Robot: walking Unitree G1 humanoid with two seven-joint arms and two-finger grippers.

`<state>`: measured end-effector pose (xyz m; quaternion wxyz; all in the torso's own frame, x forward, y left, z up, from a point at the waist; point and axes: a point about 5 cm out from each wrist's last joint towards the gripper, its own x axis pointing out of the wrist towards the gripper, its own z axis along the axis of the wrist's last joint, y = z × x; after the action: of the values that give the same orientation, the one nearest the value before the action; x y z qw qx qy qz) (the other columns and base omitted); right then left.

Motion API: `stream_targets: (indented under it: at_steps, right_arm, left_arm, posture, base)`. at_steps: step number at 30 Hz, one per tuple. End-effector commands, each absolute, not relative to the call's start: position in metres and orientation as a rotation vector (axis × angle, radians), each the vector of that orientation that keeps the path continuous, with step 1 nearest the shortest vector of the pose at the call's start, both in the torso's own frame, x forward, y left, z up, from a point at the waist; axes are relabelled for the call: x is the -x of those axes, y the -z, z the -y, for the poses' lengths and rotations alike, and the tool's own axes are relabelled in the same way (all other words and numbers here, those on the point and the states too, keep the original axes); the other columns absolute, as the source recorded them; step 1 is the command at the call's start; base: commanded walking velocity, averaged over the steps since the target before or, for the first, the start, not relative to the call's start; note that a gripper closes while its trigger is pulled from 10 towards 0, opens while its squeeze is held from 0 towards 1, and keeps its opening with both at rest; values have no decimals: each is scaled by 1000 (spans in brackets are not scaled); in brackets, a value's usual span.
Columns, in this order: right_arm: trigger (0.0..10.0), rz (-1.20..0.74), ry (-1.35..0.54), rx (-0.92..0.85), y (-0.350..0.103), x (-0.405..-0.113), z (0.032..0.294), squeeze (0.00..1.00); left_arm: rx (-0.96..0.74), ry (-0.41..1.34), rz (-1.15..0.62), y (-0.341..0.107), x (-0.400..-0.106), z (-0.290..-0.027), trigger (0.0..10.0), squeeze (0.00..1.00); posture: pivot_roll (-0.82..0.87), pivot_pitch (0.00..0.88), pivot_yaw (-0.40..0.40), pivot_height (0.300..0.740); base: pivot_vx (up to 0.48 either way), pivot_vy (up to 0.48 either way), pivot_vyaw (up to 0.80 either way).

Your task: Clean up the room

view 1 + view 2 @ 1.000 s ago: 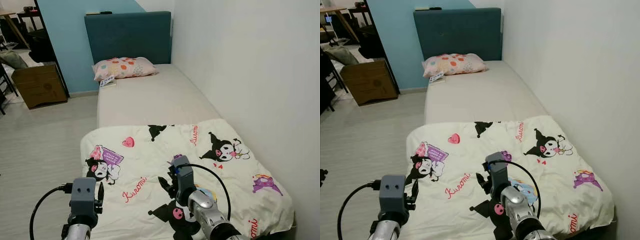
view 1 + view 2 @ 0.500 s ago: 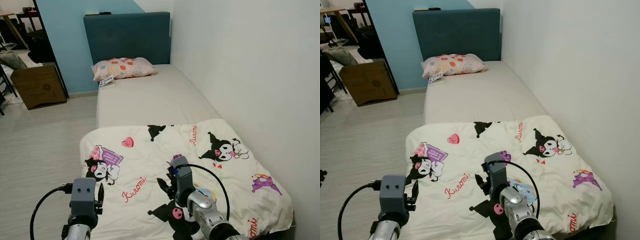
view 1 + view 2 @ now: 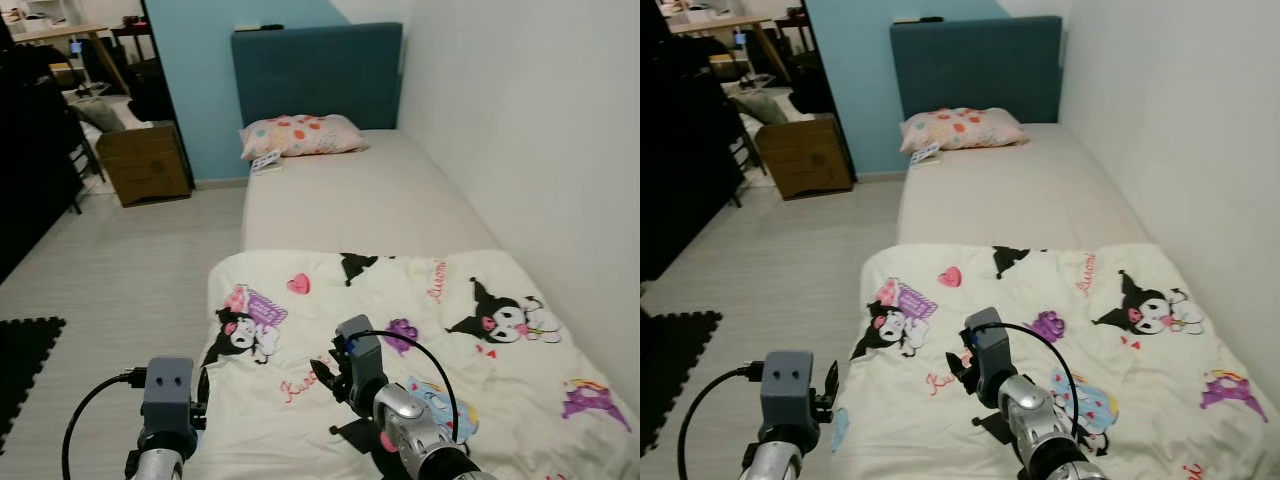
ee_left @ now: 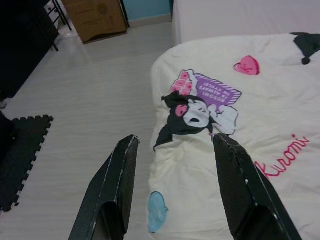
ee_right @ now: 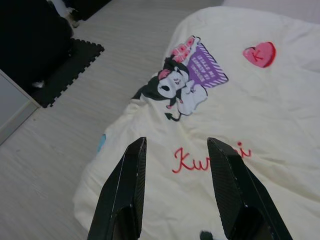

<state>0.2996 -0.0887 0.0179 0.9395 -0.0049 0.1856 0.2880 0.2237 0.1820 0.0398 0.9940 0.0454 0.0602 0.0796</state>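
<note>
While we stand at the near end of the bed (image 3: 340, 200), its cream cartoon blanket (image 3: 1060, 330) covers only the near half, the left edge drooping toward the floor (image 3: 130, 260). Far off lies the pillow (image 3: 300, 135). Our left gripper (image 4: 172, 187) and right gripper (image 5: 175, 187) hover with jaws apart, holding nothing. Grabbing too shallow a fold could let the blanket slip off.

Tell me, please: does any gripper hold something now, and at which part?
Nothing is held. The left gripper and the right gripper are both open, hovering above the cartoon-print blanket on the bed, with no fabric between their fingers.
</note>
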Motion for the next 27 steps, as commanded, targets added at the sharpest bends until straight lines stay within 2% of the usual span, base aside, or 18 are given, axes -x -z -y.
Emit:
stream_targets:
  at_steps: [1,11,21,27]
  right_arm:
    - [10000,-377,-590,-11,-18,-298,87,0]
    - [10000,-361,-597,-28,-18,-297,88,0]
    - [10000,-368,-556,-27,-16,-297,93,0]
    - [10000,-370,-549,-27,-15,-297,94,0]
  left_arm:
    - [-85,-163,-137,-38,-221,-183,10000,0]
    - [-88,-145,-141,-38,-222,-181,10000,0]
    - [-108,-115,-139,-39,-224,-177,10000,0]
    - [-122,-105,-136,-39,-224,-174,10000,0]
  posture:
    - [-48,0,1,740]
    - [-51,0,12,740]
    - [-51,0,18,740]
    - [-51,0,19,740]
  base:
    - [0,0,800]
    - [0,0,799]
    - [0,0,0]
    - [0,-480,0]
